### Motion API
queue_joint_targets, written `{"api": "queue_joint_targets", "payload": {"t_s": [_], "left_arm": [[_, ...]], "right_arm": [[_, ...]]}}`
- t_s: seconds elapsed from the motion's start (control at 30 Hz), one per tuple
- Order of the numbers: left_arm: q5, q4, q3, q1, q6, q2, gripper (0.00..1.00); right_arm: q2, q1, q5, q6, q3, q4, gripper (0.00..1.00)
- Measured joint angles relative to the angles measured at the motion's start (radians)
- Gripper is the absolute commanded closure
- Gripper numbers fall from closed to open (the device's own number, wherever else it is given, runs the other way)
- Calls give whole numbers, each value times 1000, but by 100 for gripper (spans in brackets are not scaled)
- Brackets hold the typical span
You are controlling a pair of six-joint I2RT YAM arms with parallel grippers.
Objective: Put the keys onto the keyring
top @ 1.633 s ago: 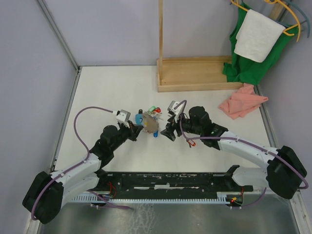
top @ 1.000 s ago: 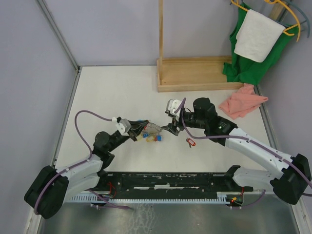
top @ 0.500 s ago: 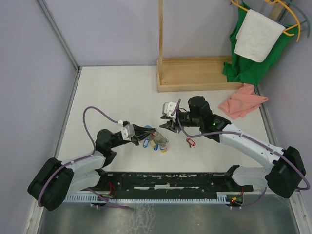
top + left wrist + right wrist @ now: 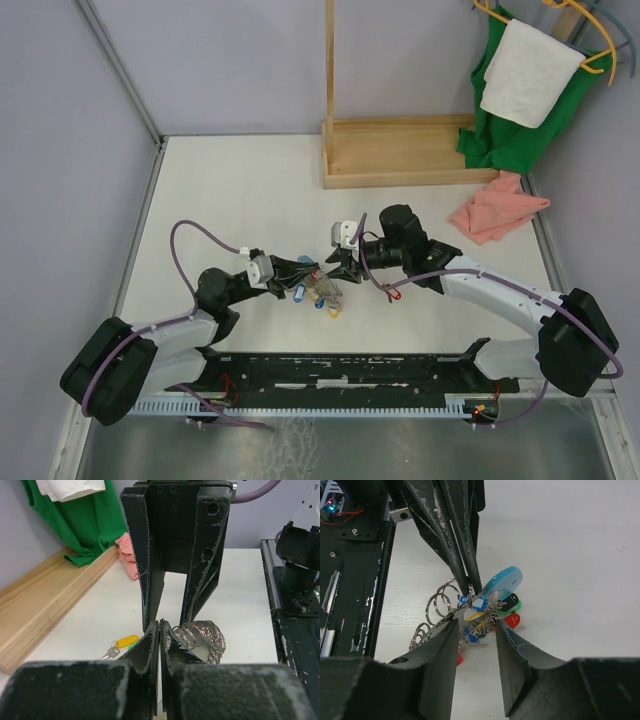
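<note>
- Left gripper (image 4: pixel 159 630): jaws pressed together to a hairline gap. In the right wrist view its tips pinch the keyring (image 4: pixel 502 582) where the metal meets the light-blue band. Judged purpose: to hold the ring steady and presented, so the other arm can work on it.
- Keyring: well above the table (image 4: pixel 230 190), at 6 o'clock of the table's middle in the top view. It hangs from the left tips, with its coloured tags bunched below and to 3 o'clock of the pinch.
- Split rings (image 4: pixel 202 634): a cluster of small silver loops just beside the bunch, at 3 o'clock of the left jaws in the left wrist view. They hang in the air.
- Right gripper (image 4: pixel 476 625): jaws at a middling gap, holding nothing. It faces the left gripper nose to nose, with the bunch between the two. Judged purpose: lined up to take or part the ring.
- Red-tagged key (image 4: pixel 390 292): loose on the table, at 3 o'clock of the keyring and apart from it, under the right forearm. Not yet threaded.
- Yellow-tagged key (image 4: pixel 123 641): flat on the table at 9 o'clock of the left jaws in the left wrist view, near the bunch. Whether it is on the ring cannot be told.
- Judgement: threading is unfinished, since at least the red-tagged key remains to be fetched.
</note>
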Motion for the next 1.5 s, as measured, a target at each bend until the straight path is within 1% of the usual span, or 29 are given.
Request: {"api": "queue_joint_targets", "payload": {"t_s": [0.27, 0.4, 0.5, 0.87, 1.0, 1.17, 1.4, 1.5], "left_arm": [[-13, 10, -5, 0, -30, 12, 97], [-13, 37, -8, 0, -52, 32, 97], [-13, 46, -10, 1, -60, 34, 97], [-42, 59, -12, 1, -68, 39, 97], [-51, 58, -12, 1, -68, 42, 97], [-60, 56, -14, 2, -68, 53, 97], [-60, 48, -20, 2, -68, 53, 97], [-63, 44, -23, 2, -68, 53, 97]], "right_arm": [[19, -2, -48, 41, -12, 68, 62], [23, -2, -62, 74, -29, 109, 67], [25, -2, -68, 84, -32, 117, 68], [25, -3, -85, 138, -48, 167, 64], [25, -3, -82, 157, -52, 177, 66], [25, -3, -72, 196, -70, 228, 69], [33, -2, -49, 232, -74, 288, 76], [43, -2, -48, 237, -74, 296, 77]]}}
